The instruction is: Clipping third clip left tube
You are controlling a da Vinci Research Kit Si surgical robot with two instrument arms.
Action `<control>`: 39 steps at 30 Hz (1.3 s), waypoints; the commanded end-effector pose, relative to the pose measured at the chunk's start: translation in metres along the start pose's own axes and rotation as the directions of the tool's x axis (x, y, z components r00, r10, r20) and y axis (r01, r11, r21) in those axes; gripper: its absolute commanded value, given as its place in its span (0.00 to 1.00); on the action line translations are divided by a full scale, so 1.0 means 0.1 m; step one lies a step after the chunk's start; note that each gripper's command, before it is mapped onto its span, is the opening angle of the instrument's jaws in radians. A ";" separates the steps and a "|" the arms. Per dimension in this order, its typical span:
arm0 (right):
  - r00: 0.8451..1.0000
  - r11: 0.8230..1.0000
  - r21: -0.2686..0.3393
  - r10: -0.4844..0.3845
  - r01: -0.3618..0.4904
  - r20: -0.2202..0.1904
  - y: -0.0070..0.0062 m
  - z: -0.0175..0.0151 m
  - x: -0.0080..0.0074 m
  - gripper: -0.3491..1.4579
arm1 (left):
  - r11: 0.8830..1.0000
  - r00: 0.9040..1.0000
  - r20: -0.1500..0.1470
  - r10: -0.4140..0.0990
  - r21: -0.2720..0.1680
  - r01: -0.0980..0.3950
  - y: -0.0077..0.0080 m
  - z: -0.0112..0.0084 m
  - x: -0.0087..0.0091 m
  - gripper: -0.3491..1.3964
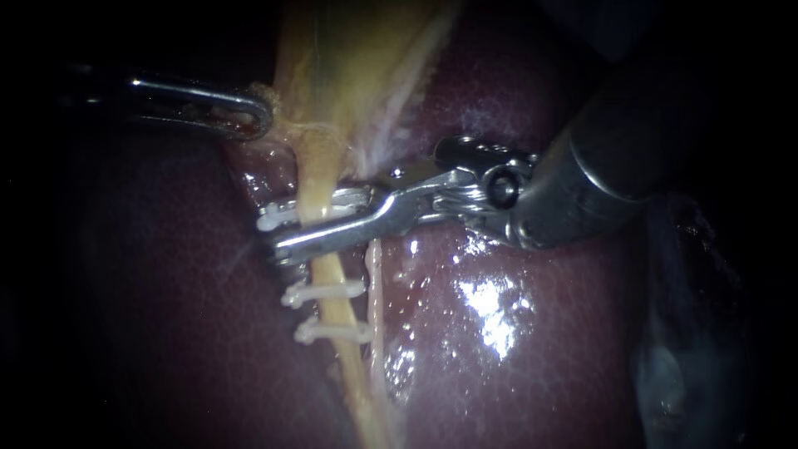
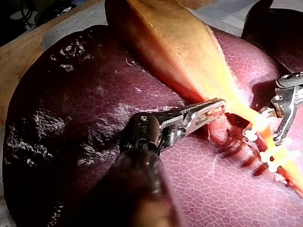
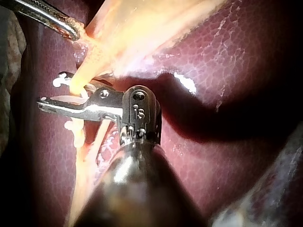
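The left tube (image 1: pixel 332 283), a yellow strand running down from the narrow end of the gallbladder (image 1: pixel 349 58) across the liver (image 1: pixel 515 333), lies between the jaws of our right instrument (image 1: pixel 287 233). Those jaws stand narrowly apart on either side of the tube and carry the third clip (image 1: pixel 274 218), a white clip whose free end juts out beyond the tube on the far side from the shaft. Just below the jaws, two clips (image 1: pixel 326 293) already sit across the same tube, one beneath the other and a little apart. A thinner pale tube (image 1: pixel 376 291) runs beside it on the side of our right instrument's shaft and carries no clip. Above, our left instrument (image 1: pixel 253 116) comes in from the left, and its jaws are closed on the edge of the gallbladder where it tapers toward the tube. The dark, wet liver surface surrounds everything.
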 end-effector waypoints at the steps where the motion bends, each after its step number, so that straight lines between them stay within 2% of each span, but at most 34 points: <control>1: 1.000 1.000 0.002 0.000 0.000 0.002 0.000 0.000 0.000 0.40 | 1.000 1.000 -0.001 0.001 -0.001 -0.001 0.000 0.000 0.000 0.00; 11: 1.000 1.000 -0.002 -0.001 0.001 -0.002 -0.001 -0.001 -0.001 0.34 | 1.000 1.000 -0.001 0.001 -0.001 -0.001 0.000 0.000 0.000 0.00; 22: 1.000 1.000 -0.001 -0.001 0.001 0.000 0.000 0.000 -0.001 0.13 | 1.000 1.000 -0.001 0.001 -0.001 -0.001 0.000 0.000 0.000 0.00; 27: 1.000 1.000 0.000 -0.001 0.001 0.000 0.000 0.000 -0.001 0.00 | 1.000 1.000 -0.001 0.001 -0.001 -0.001 0.000 0.000 0.000 0.00; 31: 1.000 1.000 -0.002 -0.001 0.001 -0.002 0.000 -0.001 -0.002 0.00 | 1.000 1.000 -0.001 0.001 -0.001 -0.001 0.000 0.000 0.000 0.00; 35: 0.998 0.998 -0.055 0.006 -0.003 0.057 -0.003 -0.001 -0.004 0.00 | 1.000 1.000 -0.001 0.001 -0.001 -0.001 0.000 0.000 0.000 0.00; 39: 0.998 0.998 -0.057 0.007 -0.003 0.062 -0.006 0.001 -0.004 0.00 | 1.000 1.000 -0.001 0.002 -0.001 -0.002 0.000 -0.001 0.000 0.00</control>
